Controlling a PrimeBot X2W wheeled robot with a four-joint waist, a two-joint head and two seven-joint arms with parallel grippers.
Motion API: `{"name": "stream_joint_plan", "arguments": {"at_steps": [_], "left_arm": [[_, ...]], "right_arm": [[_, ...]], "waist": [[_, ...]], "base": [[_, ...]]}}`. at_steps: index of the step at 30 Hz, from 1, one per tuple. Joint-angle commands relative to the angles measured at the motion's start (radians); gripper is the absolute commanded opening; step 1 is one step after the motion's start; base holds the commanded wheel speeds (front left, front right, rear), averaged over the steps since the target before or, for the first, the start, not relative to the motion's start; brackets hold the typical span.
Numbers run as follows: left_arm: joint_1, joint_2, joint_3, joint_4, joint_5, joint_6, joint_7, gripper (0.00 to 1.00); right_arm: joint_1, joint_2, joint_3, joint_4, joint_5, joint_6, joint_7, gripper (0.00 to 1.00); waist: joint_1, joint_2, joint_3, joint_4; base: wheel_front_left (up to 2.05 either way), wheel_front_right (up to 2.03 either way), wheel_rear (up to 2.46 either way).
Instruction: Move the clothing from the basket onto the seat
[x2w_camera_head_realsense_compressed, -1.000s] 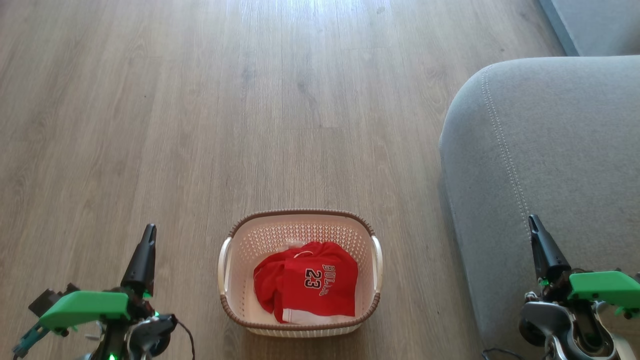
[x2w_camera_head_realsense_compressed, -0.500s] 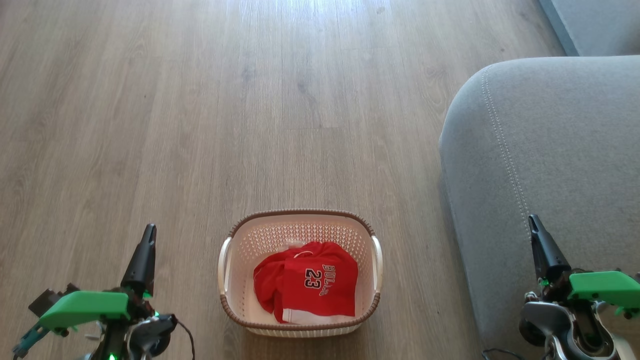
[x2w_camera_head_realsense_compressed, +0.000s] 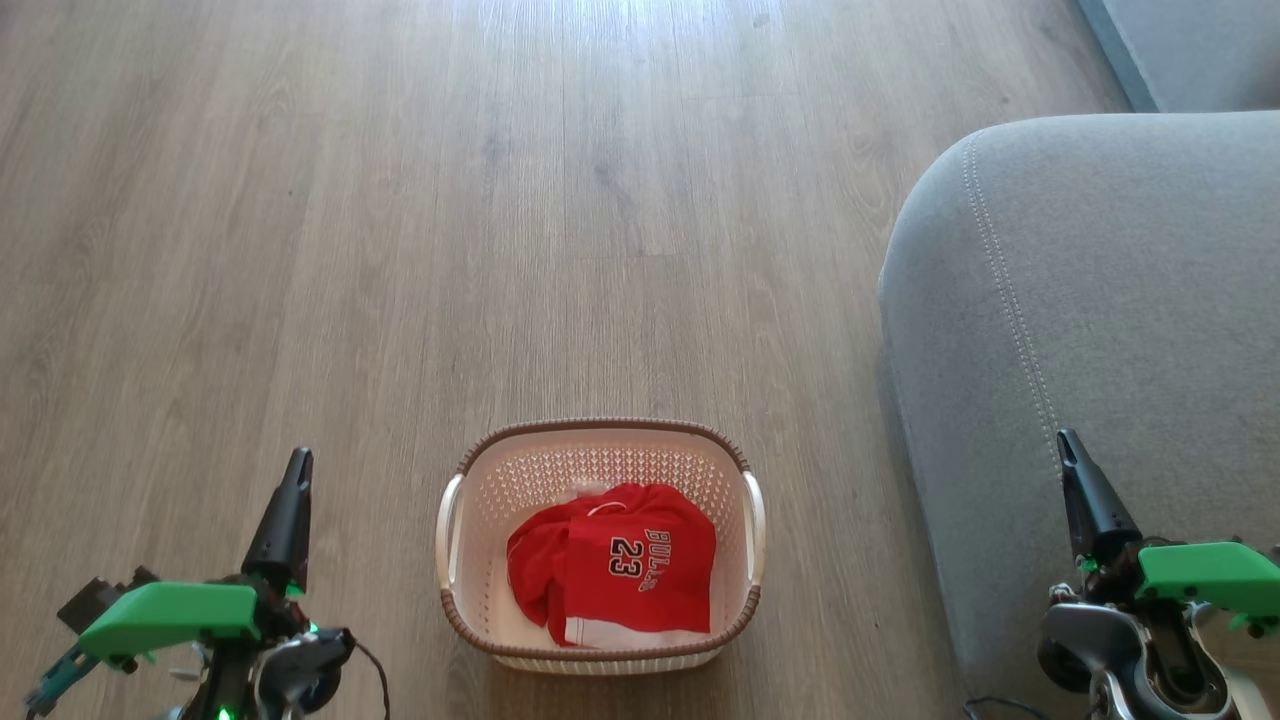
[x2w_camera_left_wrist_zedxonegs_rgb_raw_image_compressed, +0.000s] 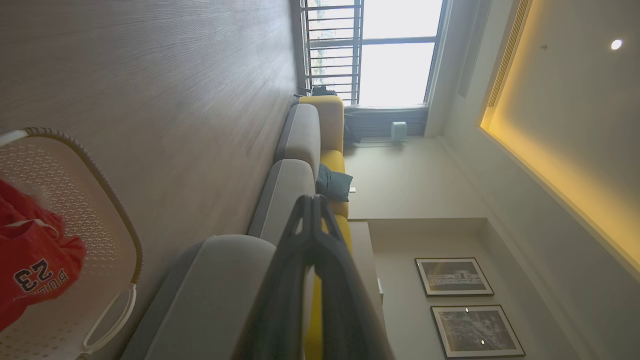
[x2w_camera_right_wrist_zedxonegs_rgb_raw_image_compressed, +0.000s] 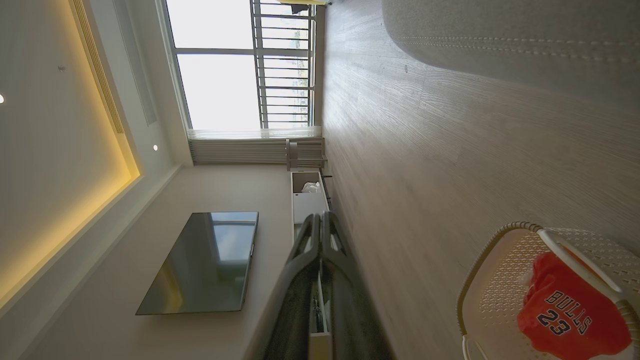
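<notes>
Since red fabric clothing sits in cream plastic basket at 6 o'clock, we flank it, left gripper, right gripper pinched together.

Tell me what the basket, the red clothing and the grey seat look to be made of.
Basket: looks like moulded cream plastic, matte, with perforated walls; its brown rim has a woven look, probably plastic too.
Clothing: soft red fabric, creased, with printed lettering and white trim.
Seat: grey upholstery fabric, matte, with a visible stitched seam.
</notes>
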Motion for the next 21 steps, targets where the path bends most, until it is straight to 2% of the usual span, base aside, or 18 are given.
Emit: {"name": "stream_joint_plan", "arguments": {"at_steps": [1, 4, 5, 8, 21], "left_arm": [[-0.047, 0.009, 0.031, -0.029, 0.007, -0.009, 0.003, 0.0], [-0.047, 0.009, 0.031, -0.029, 0.007, -0.009, 0.003, 0.0], [0.001, -0.001, 0.0, 0.003, 0.0, 0.001, 0.0, 1.0], [0.019, -0.004, -0.002, 0.04, 0.0, 0.002, -0.001, 1.0], [0.01, -0.002, 0.011, 0.017, 0.019, 0.001, -0.04, 1.0]], "right_arm": [[-0.052, 0.004, 0.017, -0.032, -0.007, 0.001, 0.006, 0.0], [-0.052, 0.004, 0.017, -0.032, -0.007, 0.001, 0.006, 0.0], [0.0, 0.0, 0.001, 0.003, 0.0, 0.0, 0.0, 1.0], [0.018, 0.0, 0.007, 0.042, 0.0, 0.0, -0.001, 1.0], [0.009, 0.0, 0.015, 0.02, -0.033, 0.0, -0.039, 1.0]], "waist": [[0.0, 0.0, 0.0, 0.0], [0.0, 0.0, 0.0, 0.0], [0.0, 0.0, 0.0, 0.0], [0.0, 0.0, 0.0, 0.0], [0.0, 0.0, 0.001, -0.004]], "base": [[0.0, 0.0, 0.0], [0.0, 0.0, 0.0], [0.0, 0.0, 0.0], [0.0, 0.0, 0.0], [0.0, 0.0, 0.0]]}}
